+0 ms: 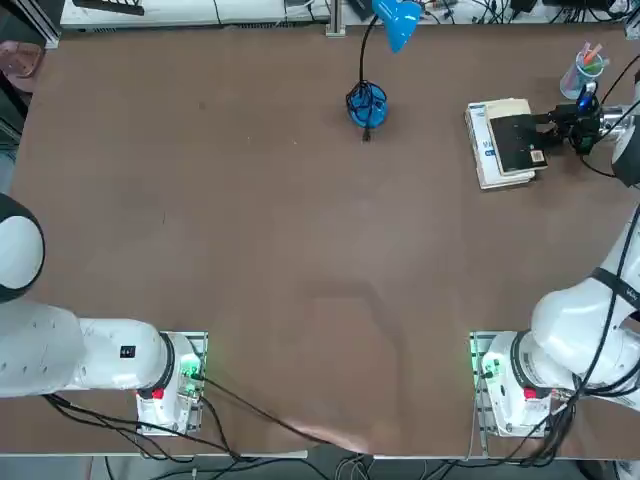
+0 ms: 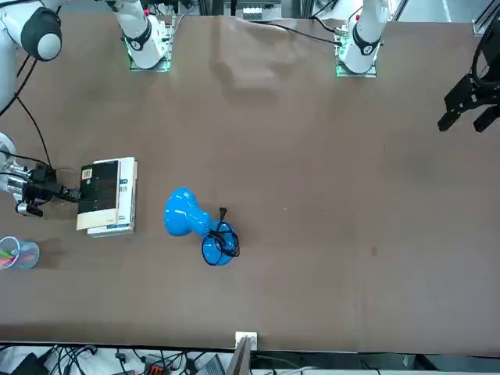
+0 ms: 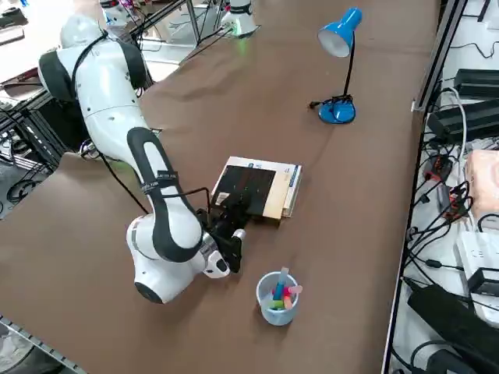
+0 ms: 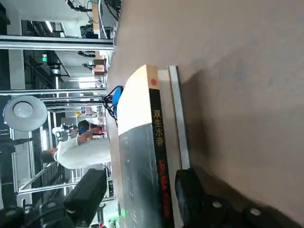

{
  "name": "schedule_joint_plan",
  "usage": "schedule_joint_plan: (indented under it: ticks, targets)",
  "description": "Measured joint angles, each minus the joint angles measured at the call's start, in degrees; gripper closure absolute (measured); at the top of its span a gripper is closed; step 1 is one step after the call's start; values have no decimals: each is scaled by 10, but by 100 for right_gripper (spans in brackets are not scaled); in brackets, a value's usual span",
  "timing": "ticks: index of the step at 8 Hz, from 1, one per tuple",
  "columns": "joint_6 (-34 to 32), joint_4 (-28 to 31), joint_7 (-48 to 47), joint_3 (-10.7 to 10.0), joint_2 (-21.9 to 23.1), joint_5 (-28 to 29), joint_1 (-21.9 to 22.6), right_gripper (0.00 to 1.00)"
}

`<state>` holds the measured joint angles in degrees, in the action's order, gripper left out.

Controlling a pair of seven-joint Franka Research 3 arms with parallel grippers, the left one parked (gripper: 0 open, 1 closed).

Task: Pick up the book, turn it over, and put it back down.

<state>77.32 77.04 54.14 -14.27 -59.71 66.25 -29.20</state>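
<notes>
The book [image 1: 497, 148] lies flat at the far right of the table, cream cover with a black rectangle facing up on top of a white book with a blue strip. My right gripper [image 1: 546, 125] reaches in level with the table from the right and straddles the book's near edge. In the right wrist view one finger [image 4: 190, 190] sits low beside the book's spine [image 4: 157, 142], and the other finger [image 4: 88, 192] stands off above the cover with a gap. The jaws are open around the book [image 3: 257, 183], not clamped on it. In the front view the gripper [image 2: 74, 193] meets the book [image 2: 109, 195] at the left.
A blue desk lamp [image 1: 367, 105] stands at the far middle of the table, left of the book. A clear cup of coloured pens [image 1: 583, 70] stands just beyond the gripper, near the table's right edge. Cables run along that edge.
</notes>
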Motion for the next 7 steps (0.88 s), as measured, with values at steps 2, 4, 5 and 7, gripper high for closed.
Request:
schedule_joint_plan:
  ticks: [2, 4, 5, 7]
  targets:
    - [-5, -1, 0, 0, 0, 0, -6, 23]
    - [-6, -1, 0, 1, 0, 0, -6, 39]
    - [-6, -1, 0, 2, -1, 0, -6, 52]
    - [-14, -1, 3, 2, -7, 0, -6, 66]
